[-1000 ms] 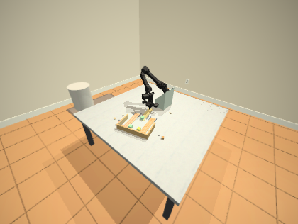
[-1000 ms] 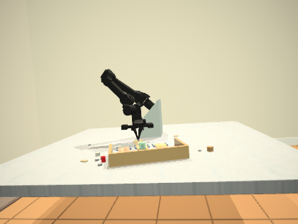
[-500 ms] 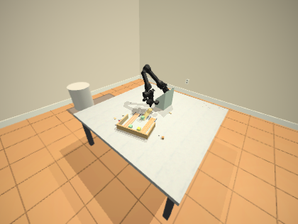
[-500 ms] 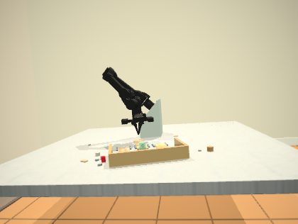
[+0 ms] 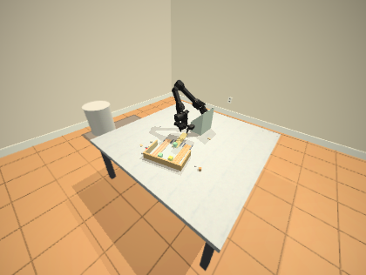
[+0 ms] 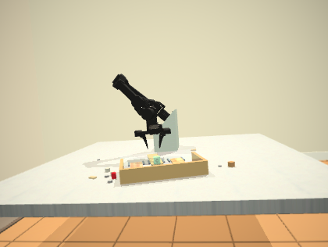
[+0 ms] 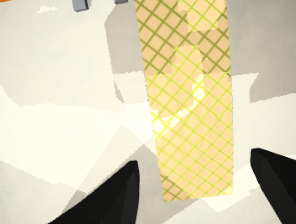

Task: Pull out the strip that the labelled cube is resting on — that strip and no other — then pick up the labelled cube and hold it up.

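Labelled cube [image 6: 156, 159], pale green with a dark mark on its face, sits inside the shallow wooden tray [image 6: 164, 172] among other small blocks, near the tray's open far side; the tray lies toward the middle of the white desk [image 6: 254, 176], nearer the edge opposite the one where the arm is mounted; the gripper [image 6: 152, 141] hangs above the tray's far side, clear of the cube, its jaws spread apart and holding nothing; in the wrist view a tan strip [image 7: 190, 100] with a yellow-green crosshatch pattern lies flat on the desk, its near end between the two dark fingertips and not touched by either; whether this is the strip under the cube cannot be told from these views; a grey-green upright panel [image 6: 168, 134] stands behind the gripper; a small red block [image 6: 113, 175] lies just off the tray's left end, an orange-brown one [image 6: 231, 164] well off its right end.
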Controlling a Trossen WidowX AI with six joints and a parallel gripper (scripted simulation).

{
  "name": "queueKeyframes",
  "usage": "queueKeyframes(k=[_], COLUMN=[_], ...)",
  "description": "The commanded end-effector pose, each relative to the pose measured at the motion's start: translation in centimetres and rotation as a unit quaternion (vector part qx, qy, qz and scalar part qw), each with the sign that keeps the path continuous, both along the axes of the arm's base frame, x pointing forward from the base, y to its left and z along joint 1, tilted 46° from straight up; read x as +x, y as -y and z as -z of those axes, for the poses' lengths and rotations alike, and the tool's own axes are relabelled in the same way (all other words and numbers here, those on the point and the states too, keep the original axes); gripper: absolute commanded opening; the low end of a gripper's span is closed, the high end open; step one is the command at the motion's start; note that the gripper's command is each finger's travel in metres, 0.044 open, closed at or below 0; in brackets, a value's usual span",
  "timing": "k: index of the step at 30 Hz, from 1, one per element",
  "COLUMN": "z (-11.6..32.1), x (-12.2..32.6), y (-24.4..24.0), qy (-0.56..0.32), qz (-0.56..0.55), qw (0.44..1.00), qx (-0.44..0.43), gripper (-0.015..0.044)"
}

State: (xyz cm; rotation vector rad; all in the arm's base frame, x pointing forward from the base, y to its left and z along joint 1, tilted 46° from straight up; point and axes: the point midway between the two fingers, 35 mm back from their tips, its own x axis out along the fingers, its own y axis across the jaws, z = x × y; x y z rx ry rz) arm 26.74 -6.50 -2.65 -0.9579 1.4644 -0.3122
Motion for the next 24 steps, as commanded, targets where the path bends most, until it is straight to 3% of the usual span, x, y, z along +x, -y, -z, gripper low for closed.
queueKeyframes(k=[1,2,24], z=[0.1,0.2,0.8], x=[1.5,1.7,7.0], y=[-0.7,-0.9,-3.6], qy=[0.004,0.005,0.006], qz=[0.001,0.001,0.001], qw=[1.0,1.0,1.0], qx=[-0.001,-0.001,0.0], gripper=[0.042,0.044,0.044])
